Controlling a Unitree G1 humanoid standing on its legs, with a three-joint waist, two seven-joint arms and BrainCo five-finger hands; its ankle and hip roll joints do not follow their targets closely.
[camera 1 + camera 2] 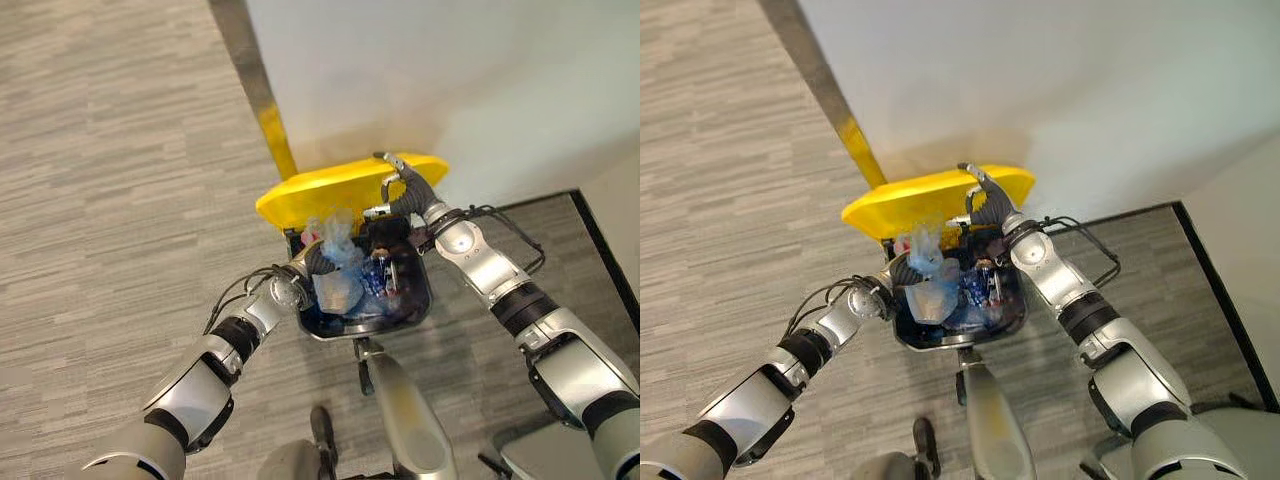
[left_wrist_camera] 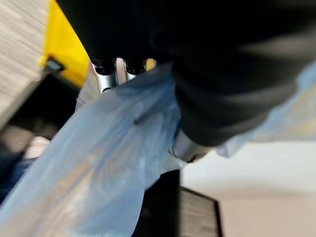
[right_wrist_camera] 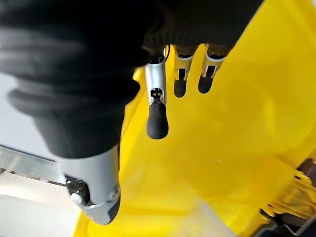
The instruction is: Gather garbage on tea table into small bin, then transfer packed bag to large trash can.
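A large dark trash can (image 1: 424, 299) stands against the wall with its yellow lid (image 1: 330, 190) tipped up. My right hand (image 1: 405, 195) rests straight fingers (image 3: 157, 118) against the lid's (image 3: 237, 138) underside, propping it; the hand is open. A pale blue translucent garbage bag (image 1: 338, 285) sits in the can's mouth, on top of dark and blue rubbish. At the can's left rim my left hand (image 1: 312, 262) is shut on the bag's bunched top. In the left wrist view the blue plastic (image 2: 108, 163) lies across the left hand's fingers (image 2: 106, 79).
A white wall (image 1: 450, 80) rises right behind the can, with a grey and yellow skirting strip (image 1: 262, 100) running along its foot. Grey striped carpet (image 1: 100, 200) spreads to the left. A darker floor panel with a black border (image 1: 590, 235) lies to the right.
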